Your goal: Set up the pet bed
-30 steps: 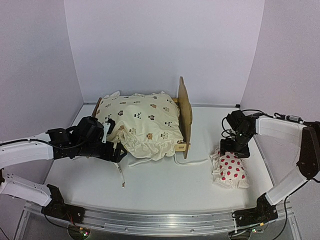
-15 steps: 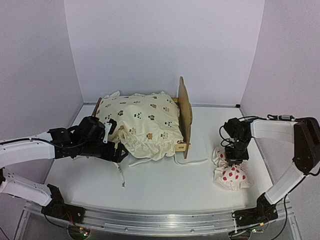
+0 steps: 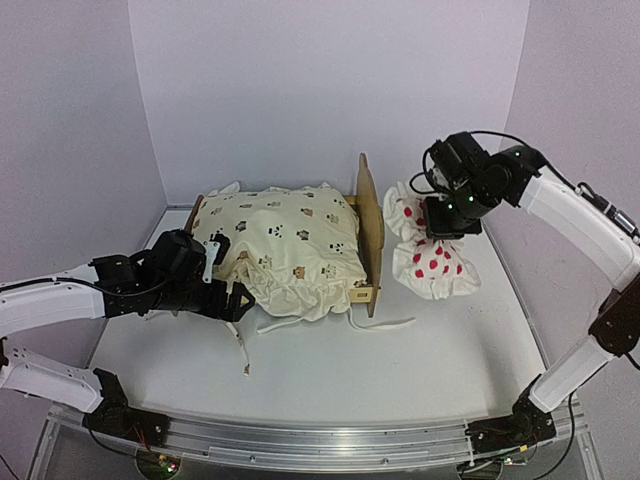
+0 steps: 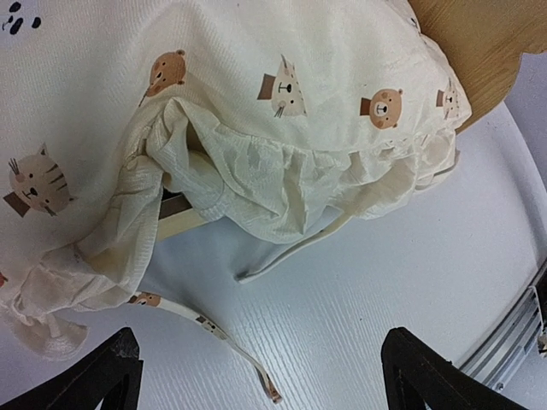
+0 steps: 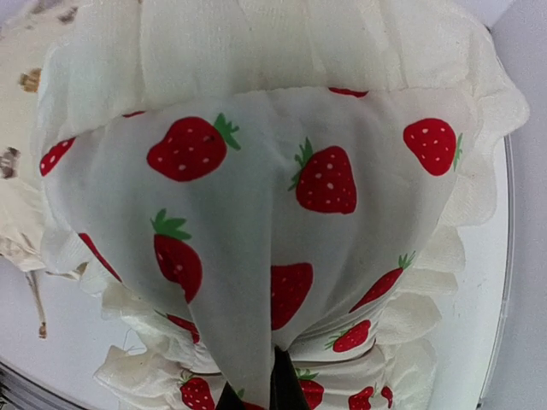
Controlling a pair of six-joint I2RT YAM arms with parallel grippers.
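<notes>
White table (image 3: 330,380) shows whole only in the top view, which alone takes in both arms; each wrist view is mostly cloth. Toward the back, left of centre, stands the pet bed (image 3: 371,225). Its tall scalloped board is upright at the right end, and the lower board at the left end is nearly buried. The left wrist view catches just a curved plywood corner and a bit of side rail of the pet bed's frame.

The bed's near left corner lies just beside the left gripper (image 3: 233,300), whose jaws gape wide over bare table with nothing between them. The tall board stands just left of the right gripper (image 3: 436,225).

The frame is light plywood with a low side rail; its base is hidden under the cream animal-print cushion (image 3: 285,240). The right gripper is clamped on the white pillow (image 3: 432,265), whose red spots the right wrist view reveals as strawberries (image 5: 325,179). A loose cushion tie (image 4: 226,335) trails on the table.
</notes>
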